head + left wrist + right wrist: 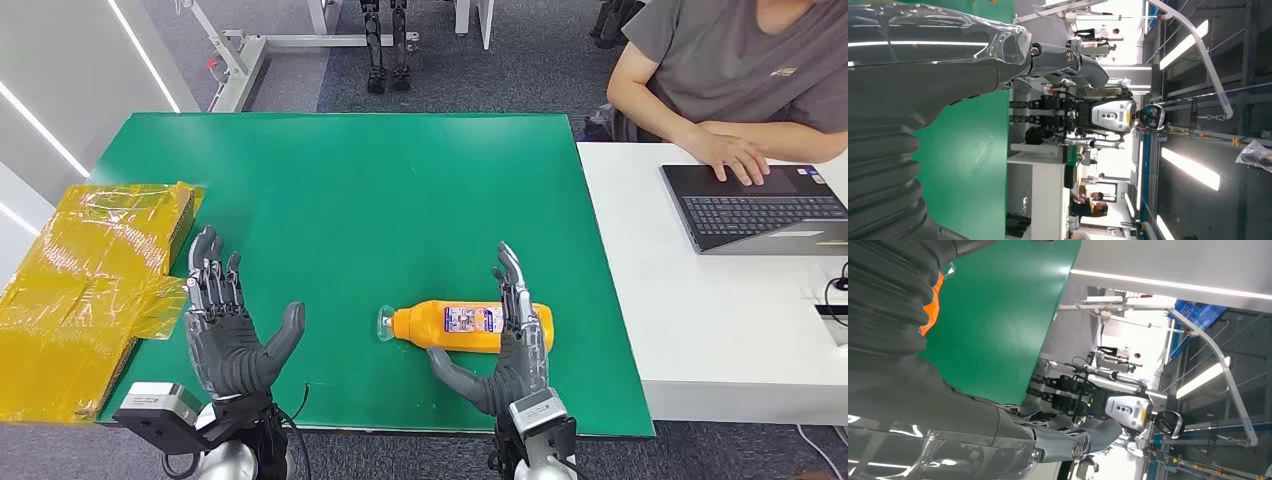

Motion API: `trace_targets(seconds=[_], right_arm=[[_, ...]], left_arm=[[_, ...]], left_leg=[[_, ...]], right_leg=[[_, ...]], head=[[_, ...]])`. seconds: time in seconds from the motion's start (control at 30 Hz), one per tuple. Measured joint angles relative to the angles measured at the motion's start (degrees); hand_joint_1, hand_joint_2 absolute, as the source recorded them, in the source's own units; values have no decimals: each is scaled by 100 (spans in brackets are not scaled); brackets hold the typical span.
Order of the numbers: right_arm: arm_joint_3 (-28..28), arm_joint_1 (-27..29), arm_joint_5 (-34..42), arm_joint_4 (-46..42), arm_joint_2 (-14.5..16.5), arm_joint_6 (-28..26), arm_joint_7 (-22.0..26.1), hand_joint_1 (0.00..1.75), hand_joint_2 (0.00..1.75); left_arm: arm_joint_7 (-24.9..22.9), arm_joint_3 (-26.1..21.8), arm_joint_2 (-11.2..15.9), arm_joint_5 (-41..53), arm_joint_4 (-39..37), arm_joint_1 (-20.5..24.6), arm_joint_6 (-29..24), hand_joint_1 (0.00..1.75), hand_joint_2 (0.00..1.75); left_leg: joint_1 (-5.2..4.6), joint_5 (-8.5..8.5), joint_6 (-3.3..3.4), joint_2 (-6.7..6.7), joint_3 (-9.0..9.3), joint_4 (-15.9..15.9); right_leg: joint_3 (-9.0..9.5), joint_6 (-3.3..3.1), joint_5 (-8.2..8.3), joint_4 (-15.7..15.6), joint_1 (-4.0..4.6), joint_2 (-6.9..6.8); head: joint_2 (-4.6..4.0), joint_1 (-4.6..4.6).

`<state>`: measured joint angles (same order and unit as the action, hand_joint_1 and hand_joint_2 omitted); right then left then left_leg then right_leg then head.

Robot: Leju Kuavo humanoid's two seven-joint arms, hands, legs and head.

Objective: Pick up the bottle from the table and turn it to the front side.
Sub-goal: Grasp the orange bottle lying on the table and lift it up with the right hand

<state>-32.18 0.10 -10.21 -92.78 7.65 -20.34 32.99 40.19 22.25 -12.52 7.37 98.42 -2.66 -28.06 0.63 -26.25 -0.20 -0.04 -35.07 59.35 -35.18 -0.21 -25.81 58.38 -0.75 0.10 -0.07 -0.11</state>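
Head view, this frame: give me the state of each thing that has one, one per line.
bottle: lying on its side on the green table, cap toward the left hand, label facing up
right hand: open, fingers over the bottle's base end
left hand: open, holding nothing
laptop: lid open, a person's hand on it

Both hands (228, 325) (505, 335) open, fingers spread
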Motion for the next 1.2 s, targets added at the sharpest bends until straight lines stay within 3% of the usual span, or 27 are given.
trace_targets(seconds=[0.33, 0.4, 0.57, 0.7, 0.93, 1.2], right_arm=[[5, -42, -415, 45, -3, 83, -172, 0, 175], [5, -104, -820, 74, -22, 110, -375, 0, 175], [36, -457, -2647, 247, -232, 138, -1193, 0, 175], [61, -941, -3470, 648, -559, 642, -1748, 0, 175], [27, -1709, -4198, 1309, -1232, 1510, -2176, 0, 175], [-380, -3008, -4311, 2465, -1836, 2670, -2208, 0, 175]], left_arm=[[0, 0, -2, 26, 0, 0, 13, 0, 175], [0, 0, -2, 41, 0, 0, 26, 0, 175], [0, 0, -3, 71, 0, 0, 61, 0, 175], [0, 0, -1, 66, 0, 0, 89, 0, 175], [0, 0, 7, 25, 15, -6, 121, 0, 175], [0, 0, 36, -105, 33, 26, 188, 0, 175]], left_leg=[[0, 0, 0, 0, 0, 0], [0, 0, 0, 0, 0, 0], [0, 1, 0, 1, 1, 1], [-1, 3, 3, 1, 2, 3], [-1, 5, 6, -3, 0, 5], [-1, 9, 5, -2, 3, 6]], right_leg=[[0, 0, 0, 0, 0, 0], [0, 0, 0, 0, 0, 0], [2, 0, 2, 0, 0, 0], [4, 0, 5, 0, -1, -1], [6, -1, 7, 0, -1, -6], [6, 0, 10, 1, -1, -4]], head=[[0, 1], [0, 1], [0, 1], [0, 1], [0, 1], [0, 1]])
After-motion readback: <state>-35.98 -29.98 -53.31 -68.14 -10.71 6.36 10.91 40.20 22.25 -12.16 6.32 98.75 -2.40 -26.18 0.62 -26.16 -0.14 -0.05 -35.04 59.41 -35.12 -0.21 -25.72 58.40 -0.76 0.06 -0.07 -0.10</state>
